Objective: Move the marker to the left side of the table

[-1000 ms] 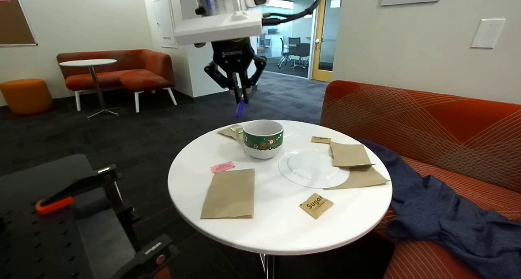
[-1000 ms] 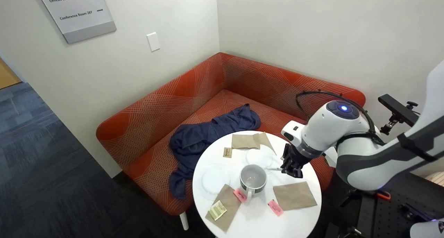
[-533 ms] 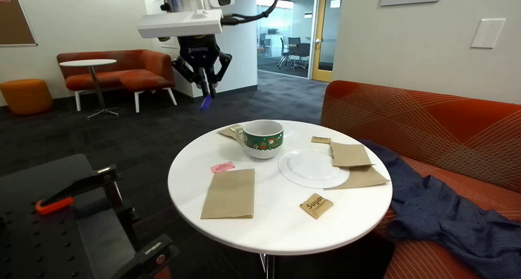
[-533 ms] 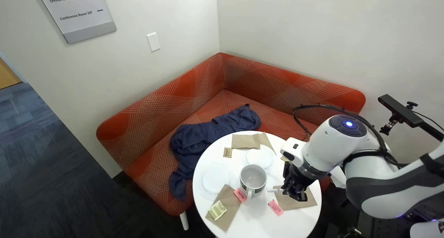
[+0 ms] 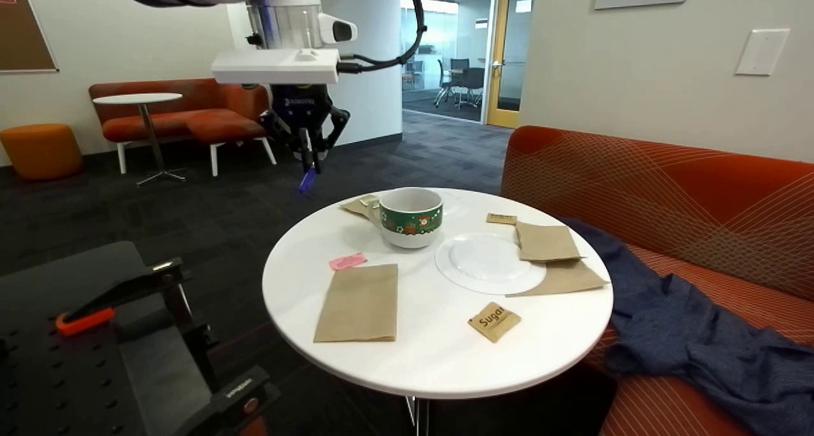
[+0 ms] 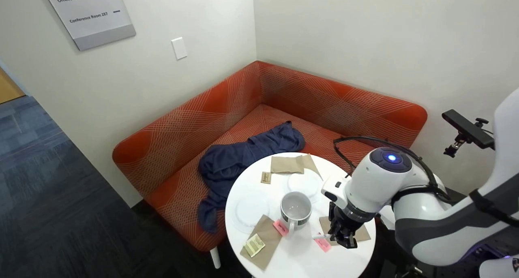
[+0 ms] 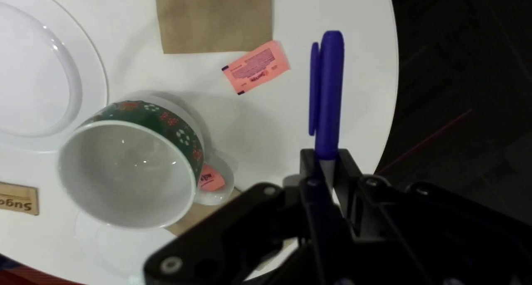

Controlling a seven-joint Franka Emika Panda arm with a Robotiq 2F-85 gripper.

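Pinches the marker (image 7: 329, 106) in the claw (image 7: 327, 163), cap-end outward, well above the table (image 5: 432, 347), likely to avoid knocking the mug (image 5: 410, 221).

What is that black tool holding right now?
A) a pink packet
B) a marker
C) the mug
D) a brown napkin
B: the wrist view shows the blue-purple marker pinched in the tool, its capped end sticking out.

Slim, blue-purple-capped, white-barrelled marker (image 7: 330, 96): cap on, clip alongside it, gripped at the barrel, cap end jutting free, held raised
Large, round, white-topped counter (image 5: 439, 350): beneath the marker, apart from it
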